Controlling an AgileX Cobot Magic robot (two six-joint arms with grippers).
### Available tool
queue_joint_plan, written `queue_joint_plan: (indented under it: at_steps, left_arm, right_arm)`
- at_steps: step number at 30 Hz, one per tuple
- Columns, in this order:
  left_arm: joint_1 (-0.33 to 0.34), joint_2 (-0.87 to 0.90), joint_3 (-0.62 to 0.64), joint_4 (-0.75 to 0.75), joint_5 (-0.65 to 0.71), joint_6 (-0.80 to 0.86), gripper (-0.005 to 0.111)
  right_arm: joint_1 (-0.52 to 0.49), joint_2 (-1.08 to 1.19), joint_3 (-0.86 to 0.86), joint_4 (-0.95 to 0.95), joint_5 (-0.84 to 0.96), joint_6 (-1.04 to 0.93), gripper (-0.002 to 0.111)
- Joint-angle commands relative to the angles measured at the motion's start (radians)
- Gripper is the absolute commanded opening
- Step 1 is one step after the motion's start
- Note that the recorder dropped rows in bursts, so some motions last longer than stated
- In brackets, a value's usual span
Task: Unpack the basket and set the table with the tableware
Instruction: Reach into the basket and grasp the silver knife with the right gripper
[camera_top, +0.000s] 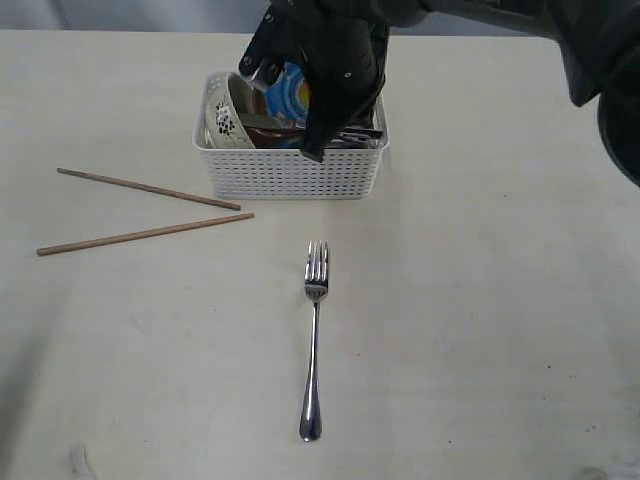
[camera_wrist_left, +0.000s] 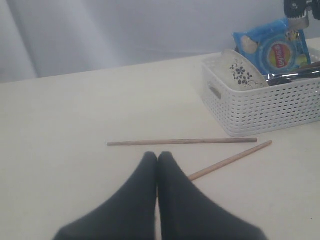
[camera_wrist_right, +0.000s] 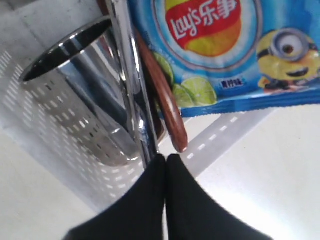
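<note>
1. The basket (camera_top: 290, 172) stands on the table (camera_top: 500, 330). It holds a floral bowl (camera_top: 222, 122), a blue chips bag (camera_top: 292, 92), a steel cup (camera_wrist_right: 75, 95), a steel knife (camera_wrist_right: 131, 75) and a red-brown spoon (camera_wrist_right: 167, 110).
2. The right gripper (camera_wrist_right: 166, 159) is above the basket with its jaws pressed together, tips just beside the knife's end. I cannot tell whether they touch it.
3. Left of the basket, the left gripper (camera_wrist_left: 157, 159) is closed on nothing, well away from the two chopsticks (camera_top: 148, 189).
4. The fork (camera_top: 314, 345) lies in front of the basket, apart from it, with its tines toward it.
</note>
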Motion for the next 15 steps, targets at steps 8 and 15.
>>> queue_joint_plan:
  at_steps: [8,15]
  left_arm:
    - [-0.006,-0.002,0.002,-0.002,-0.008,0.000,0.000]
    - [-0.006,-0.002,0.002,-0.002,-0.008,0.000,0.000]
  right_arm:
    - [0.008,-0.002,-0.005,0.050,0.001,-0.004,0.042]
    - [0.005,0.013,-0.005,0.103,-0.026,0.000,0.038]
